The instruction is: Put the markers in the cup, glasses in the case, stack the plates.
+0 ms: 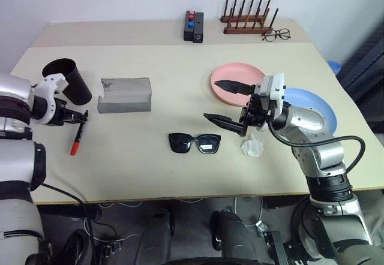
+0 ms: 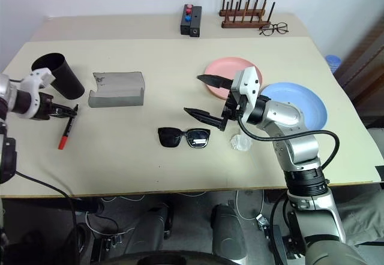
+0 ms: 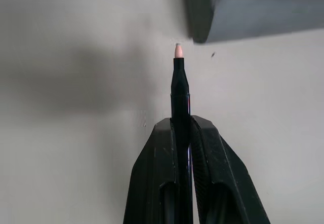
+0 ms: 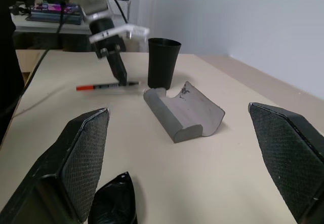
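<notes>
Working the marker step: left pincer (image 1: 83, 117) gripping red-and-black marker (image 1: 77, 135), next needing carrying to cup (image 1: 69, 80) just beyond; right pincer (image 1: 231, 104) gaping wide, empty.

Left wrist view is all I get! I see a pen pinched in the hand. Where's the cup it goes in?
Observer: The black cup stands upright on the table, close beside the left hand that grips the marker.
Operator: What's that grey thing at the edge of my picture?
Observer: That's the case, lying with its flap open, between the cup and the pink plate.
Operator: Where are the sunglasses?
Observer: The sunglasses lie near the table's front edge, just below the open right hand, untouched.
</notes>
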`<state>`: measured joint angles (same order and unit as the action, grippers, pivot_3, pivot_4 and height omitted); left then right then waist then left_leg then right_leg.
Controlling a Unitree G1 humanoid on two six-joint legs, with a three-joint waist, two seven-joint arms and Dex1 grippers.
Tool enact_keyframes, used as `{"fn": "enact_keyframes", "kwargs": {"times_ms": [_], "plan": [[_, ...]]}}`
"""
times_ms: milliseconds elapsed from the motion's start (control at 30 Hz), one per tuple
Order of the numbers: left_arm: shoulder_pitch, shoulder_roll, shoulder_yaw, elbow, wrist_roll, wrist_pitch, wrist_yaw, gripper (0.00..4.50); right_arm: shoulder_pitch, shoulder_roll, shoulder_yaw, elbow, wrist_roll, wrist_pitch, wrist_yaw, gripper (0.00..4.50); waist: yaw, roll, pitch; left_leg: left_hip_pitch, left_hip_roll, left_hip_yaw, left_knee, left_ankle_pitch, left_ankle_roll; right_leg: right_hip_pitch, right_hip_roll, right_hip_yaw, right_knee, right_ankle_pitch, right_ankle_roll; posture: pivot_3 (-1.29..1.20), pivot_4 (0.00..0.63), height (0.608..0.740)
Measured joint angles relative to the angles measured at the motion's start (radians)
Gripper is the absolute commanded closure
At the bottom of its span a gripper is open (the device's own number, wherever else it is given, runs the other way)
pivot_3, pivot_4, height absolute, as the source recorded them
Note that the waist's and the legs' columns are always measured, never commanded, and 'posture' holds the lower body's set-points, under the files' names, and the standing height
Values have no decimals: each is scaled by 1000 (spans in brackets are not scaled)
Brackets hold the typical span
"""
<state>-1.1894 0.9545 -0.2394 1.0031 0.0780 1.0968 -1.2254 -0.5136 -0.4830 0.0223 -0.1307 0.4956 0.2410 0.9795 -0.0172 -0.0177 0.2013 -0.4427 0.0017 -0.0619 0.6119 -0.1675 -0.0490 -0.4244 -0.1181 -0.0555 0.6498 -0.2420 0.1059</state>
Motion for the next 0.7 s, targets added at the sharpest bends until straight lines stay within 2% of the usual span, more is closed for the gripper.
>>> {"fn": "enact_keyframes", "kwargs": {"times_ms": [167, 367, 533, 700], "plan": [[65, 21, 141, -239, -77, 77, 82, 4470, -16, 26, -9, 18, 5, 0, -13, 0, 2, 0, 0, 0, 0, 0, 0, 0, 0, 0, 0, 0, 0, 0, -1, 0, 150, 740], [132, -39, 387, -417, -200, 90, 251, 4470, -45, 43, -30, 39, 26, -2, -23, 0, 0, 0, 0, 0, 0, 0, 1, 0, 0, 0, 0, 0, 1, 2, -2, 0, 150, 740], [219, -96, 544, -524, -288, -154, 328, 4470, -63, 66, -49, 63, 37, -3, -56, 0, -1, 0, 0, 1, 0, 0, 1, 0, 0, 0, 0, 0, 2, 2, -3, 0, 150, 740], [231, -125, 617, -532, -333, -384, 402, 4470, -90, 81, -78, 97, 52, 8, -81, 0, 1, 0, 0, 1, 0, 0, 1, 0, 0, 0, 0, 0, 1, 2, -3, 0, 150, 740]]}}
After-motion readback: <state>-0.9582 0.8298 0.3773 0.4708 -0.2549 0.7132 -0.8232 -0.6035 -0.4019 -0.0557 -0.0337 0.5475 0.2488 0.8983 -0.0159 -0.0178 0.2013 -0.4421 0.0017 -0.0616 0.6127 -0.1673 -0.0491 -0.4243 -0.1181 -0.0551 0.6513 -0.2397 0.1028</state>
